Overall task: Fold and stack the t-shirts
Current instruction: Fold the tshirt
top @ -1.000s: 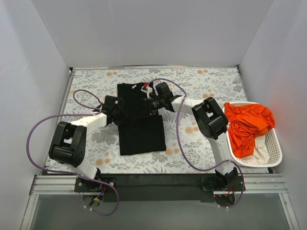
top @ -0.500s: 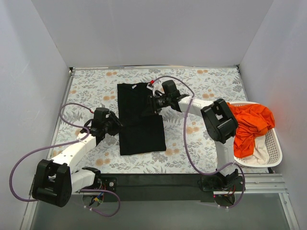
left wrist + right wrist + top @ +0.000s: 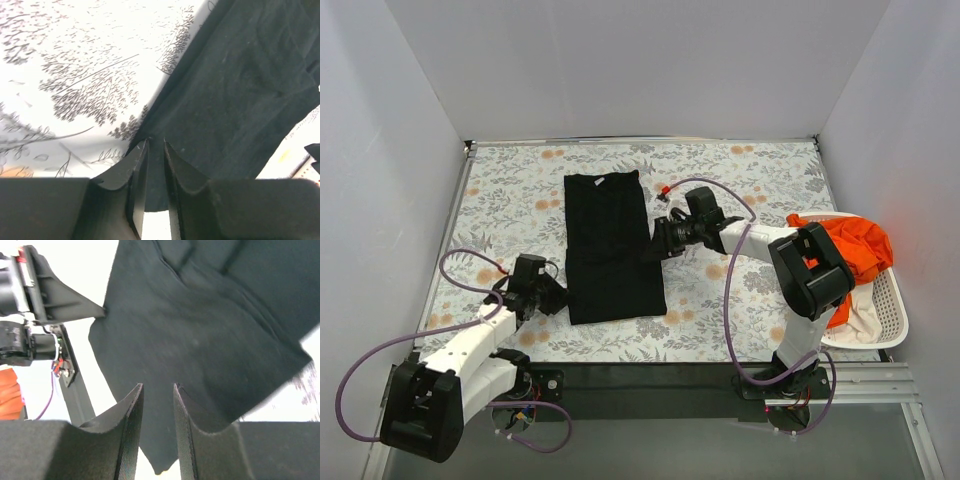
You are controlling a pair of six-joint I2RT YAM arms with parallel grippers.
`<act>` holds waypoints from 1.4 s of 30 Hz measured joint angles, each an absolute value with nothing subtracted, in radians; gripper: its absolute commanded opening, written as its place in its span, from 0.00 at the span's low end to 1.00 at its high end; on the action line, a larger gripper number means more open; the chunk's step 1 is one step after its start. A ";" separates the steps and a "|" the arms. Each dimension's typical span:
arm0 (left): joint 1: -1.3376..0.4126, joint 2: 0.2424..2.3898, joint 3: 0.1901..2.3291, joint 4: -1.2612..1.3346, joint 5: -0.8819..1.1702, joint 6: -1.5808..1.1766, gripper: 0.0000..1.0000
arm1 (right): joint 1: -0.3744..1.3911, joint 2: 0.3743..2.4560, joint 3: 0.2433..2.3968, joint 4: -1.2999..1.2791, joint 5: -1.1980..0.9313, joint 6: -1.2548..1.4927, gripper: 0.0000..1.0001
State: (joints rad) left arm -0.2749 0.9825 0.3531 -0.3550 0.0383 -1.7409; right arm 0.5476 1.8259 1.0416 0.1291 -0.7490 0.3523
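Mid-counter (image 3: 750, 175): black t-shirt (image 3: 610, 245) lies flat as a long folded strip.
Left hand (image 3: 560, 300) sits at its near-left edge and right hand (image 3: 652, 252) at its right edge. Both are narrowly parted and grip nothing, likely staged for a crosswise fold. A second ago both were at the shirt's middle; the left arm has drawn well back.

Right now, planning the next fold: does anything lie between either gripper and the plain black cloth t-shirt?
Nothing visible does. The left gripper sits at the near left corner of the plain black cloth t-shirt, the right gripper at its right edge.
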 measured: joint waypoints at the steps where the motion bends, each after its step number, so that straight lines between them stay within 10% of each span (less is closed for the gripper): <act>1: -0.275 0.972 0.356 -0.372 0.032 -1.740 0.22 | 0.542 1.817 1.026 0.122 -0.742 0.353 0.32; 17: -0.275 0.900 0.496 -0.624 0.030 -1.665 0.57 | 0.508 2.028 1.127 0.182 -0.667 0.376 0.31; 42: -0.488 1.063 0.516 -0.714 -0.013 -1.722 0.52 | 0.688 1.607 0.732 -0.011 -0.533 0.424 0.33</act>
